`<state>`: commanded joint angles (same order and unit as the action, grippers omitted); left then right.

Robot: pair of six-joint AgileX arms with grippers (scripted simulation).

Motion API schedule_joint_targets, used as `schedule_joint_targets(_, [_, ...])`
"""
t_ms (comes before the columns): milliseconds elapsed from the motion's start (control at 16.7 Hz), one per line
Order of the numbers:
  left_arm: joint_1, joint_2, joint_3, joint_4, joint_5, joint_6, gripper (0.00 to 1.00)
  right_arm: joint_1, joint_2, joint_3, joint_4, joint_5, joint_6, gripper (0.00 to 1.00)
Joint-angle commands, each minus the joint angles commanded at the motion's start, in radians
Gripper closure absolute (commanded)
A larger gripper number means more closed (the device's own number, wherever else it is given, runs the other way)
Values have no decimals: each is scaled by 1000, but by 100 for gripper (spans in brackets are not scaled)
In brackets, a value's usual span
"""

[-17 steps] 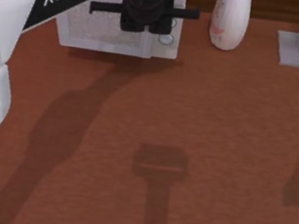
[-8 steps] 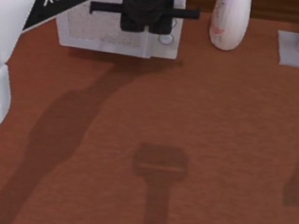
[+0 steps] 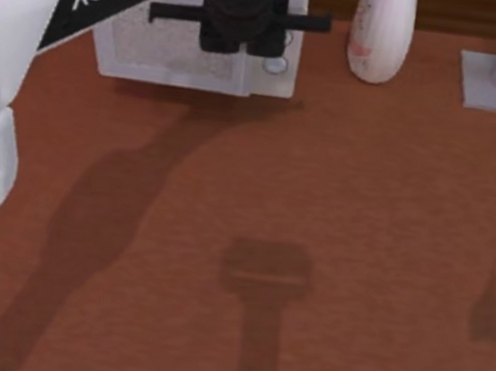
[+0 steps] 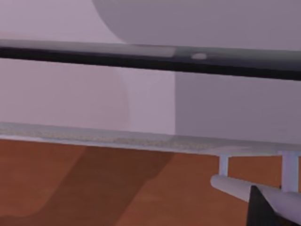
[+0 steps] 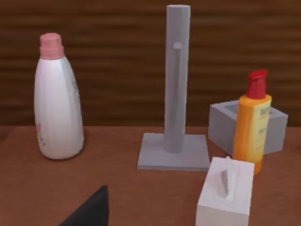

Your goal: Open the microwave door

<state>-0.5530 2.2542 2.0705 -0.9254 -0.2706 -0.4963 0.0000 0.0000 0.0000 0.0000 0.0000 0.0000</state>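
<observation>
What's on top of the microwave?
The left arm's black pincer hangs over the microwave, near its two-knob side. It covers part of the top and the front beneath it, so I cannot see whether anything lies there. The white bottle stands beside it on the table.

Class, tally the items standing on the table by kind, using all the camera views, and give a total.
Microwave: 1
Bottles: 2, the white bottle and the orange bottle
Grey upright stand: 1
Tissue box: 1
Grey open box: 1
Total: 6
</observation>
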Motion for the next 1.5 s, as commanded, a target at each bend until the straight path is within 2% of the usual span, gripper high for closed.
schedule_joint_targets(480, [2, -38, -68, 34, 17, 35, 100, 0, 0, 0, 0, 0, 0, 0])
schedule_joint_targets(1500, [3, -42, -70, 38, 17, 37, 100, 0, 0, 0, 0, 0, 0, 0])
